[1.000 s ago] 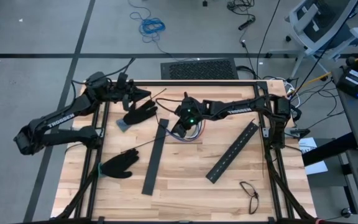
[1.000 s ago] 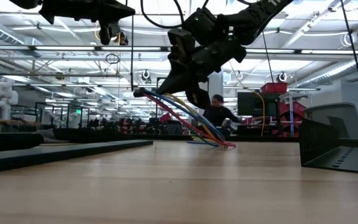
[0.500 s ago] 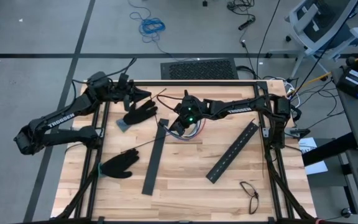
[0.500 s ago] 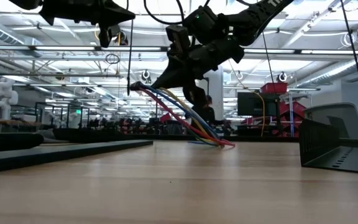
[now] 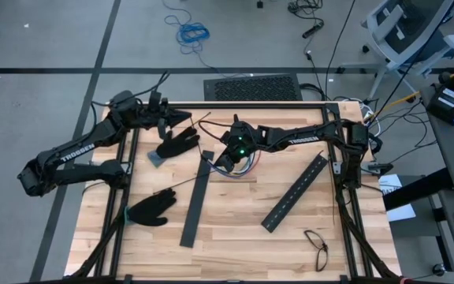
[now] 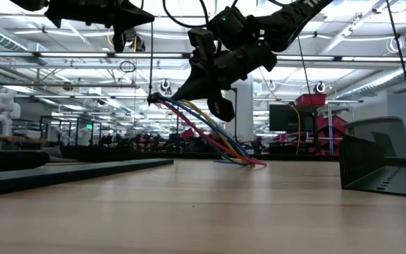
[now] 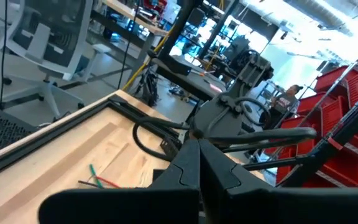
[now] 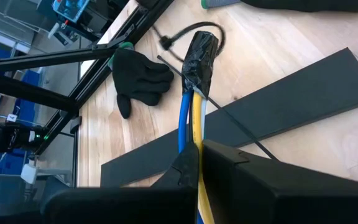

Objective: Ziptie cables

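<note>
The right hand (image 6: 189, 90) is clenched on the cables (image 6: 213, 137), holding one end of the bundle up off the tabletop (image 5: 235, 229) near its middle while the far ends trail down to rest on the wood. In the right wrist view the lifted end shows blue and yellow wires running out past the fingers to a black wrapped tip (image 8: 199, 57), and a thin ziptie (image 8: 229, 118) runs slantwise across the bundle there, with a small dark loop (image 8: 191, 31) curling just beyond the tip; whether that loop is a fastened tie I cannot tell. The left hand (image 5: 186, 120) hovers clenched at the tabletop's far left corner, well apart from the cables, and a thin dark strip runs from its fingertips down to the bundle. So the task looks early to midway: the wires are gathered and raised, but no tie can be seen drawn tight around them, and threading, cinching and perhaps further ties appear to remain. Two gloves (image 5: 150, 210) and two black bars (image 5: 196, 199) lie untouched on the wood, with a pair of glasses (image 5: 317, 246) near the front right corner. The only readable writing is "TROSSEN" in white on the left arm (image 5: 76, 150) and on the right arm.
</note>
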Robot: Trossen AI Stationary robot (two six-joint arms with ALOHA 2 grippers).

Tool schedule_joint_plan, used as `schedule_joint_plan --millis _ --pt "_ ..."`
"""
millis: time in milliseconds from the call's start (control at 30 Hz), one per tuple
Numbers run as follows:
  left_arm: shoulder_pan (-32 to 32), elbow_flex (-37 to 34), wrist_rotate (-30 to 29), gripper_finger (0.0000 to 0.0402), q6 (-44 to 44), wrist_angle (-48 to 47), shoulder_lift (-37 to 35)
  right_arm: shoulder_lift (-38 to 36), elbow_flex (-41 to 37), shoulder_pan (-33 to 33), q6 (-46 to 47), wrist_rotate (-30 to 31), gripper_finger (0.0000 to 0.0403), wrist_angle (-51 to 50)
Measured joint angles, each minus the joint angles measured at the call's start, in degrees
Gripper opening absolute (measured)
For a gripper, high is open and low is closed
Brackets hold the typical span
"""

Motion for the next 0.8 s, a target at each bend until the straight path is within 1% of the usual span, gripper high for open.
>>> schedule_joint_plan --millis 333,600,733,800 --pt "0.0 0.0 0.1 0.0000 -0.1 1.5 0.2 0.0 0.0 0.0 0.0 -0.4 0.0000 0.0" --pt "-1.6 0.0 1.1 0.0000 -0.1 2.2 3.1 0.0 0.0 0.0 0.4 -2.3 0.0000 1.8" --pt "-2.0 0.0 1.7 0.0000 -0.6 6.7 5.3 0.0 0.0 0.0 0.8 -3.4 0.0000 2.6" --pt "-2.0 0.0 1.8 0.0000 -2.6 9.3 6.3 0.0 0.0 0.0 0.8 -4.4 0.0000 2.6"
